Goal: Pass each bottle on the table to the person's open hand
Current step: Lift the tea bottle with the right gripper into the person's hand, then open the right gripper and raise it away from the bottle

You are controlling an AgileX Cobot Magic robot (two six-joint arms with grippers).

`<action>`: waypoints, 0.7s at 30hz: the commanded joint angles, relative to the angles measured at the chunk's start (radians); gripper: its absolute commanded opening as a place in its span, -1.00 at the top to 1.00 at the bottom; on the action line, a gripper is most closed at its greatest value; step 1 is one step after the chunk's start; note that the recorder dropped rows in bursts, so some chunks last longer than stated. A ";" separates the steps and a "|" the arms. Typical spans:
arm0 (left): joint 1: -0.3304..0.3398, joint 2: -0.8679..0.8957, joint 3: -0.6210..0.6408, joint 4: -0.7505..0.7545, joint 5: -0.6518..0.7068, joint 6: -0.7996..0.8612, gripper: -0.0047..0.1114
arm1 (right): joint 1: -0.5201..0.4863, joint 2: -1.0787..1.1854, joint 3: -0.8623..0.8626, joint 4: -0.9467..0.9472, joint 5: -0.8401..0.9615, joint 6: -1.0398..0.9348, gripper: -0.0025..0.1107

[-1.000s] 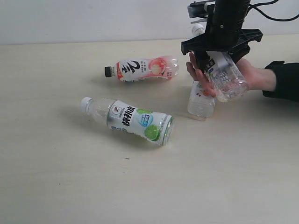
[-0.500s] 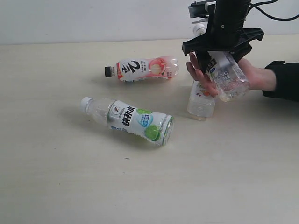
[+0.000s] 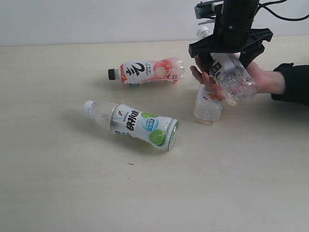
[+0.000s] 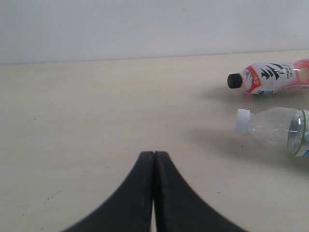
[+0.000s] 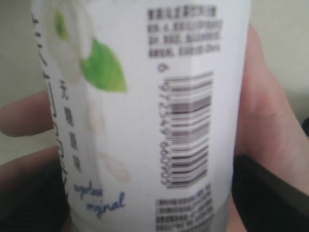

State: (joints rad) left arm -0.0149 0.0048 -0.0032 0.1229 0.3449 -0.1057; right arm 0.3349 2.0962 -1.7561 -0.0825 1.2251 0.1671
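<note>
The right gripper straddles the white bottle over the hand; gripped or released, unclear. The hand partly hides a clear bottle on the tabletop. The pink bottle and lime bottle lie apart. Only the left wrist view shows the left gripper, clenched.

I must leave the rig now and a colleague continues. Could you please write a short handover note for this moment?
Left gripper: shut, empty, apart from the bottles.
Right gripper: around the green-leaf bottle, which lies on the person's open hand; whether the jaws grip it, I cannot tell.
On the table: pink-and-white bottle, lime bottle, and a third bottle beside the hand's fingers.
Done: no handover confirmed. Left: finish this one, then those three.
</note>
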 commanded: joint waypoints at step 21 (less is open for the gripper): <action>0.002 -0.005 0.003 0.003 -0.007 -0.003 0.88 | -0.003 -0.160 -0.007 -0.028 -0.004 -0.045 -0.70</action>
State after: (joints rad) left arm -0.0149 0.0048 -0.0032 0.1229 0.3449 -0.1057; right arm 0.3349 1.9775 -1.7561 -0.1057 1.2251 0.1265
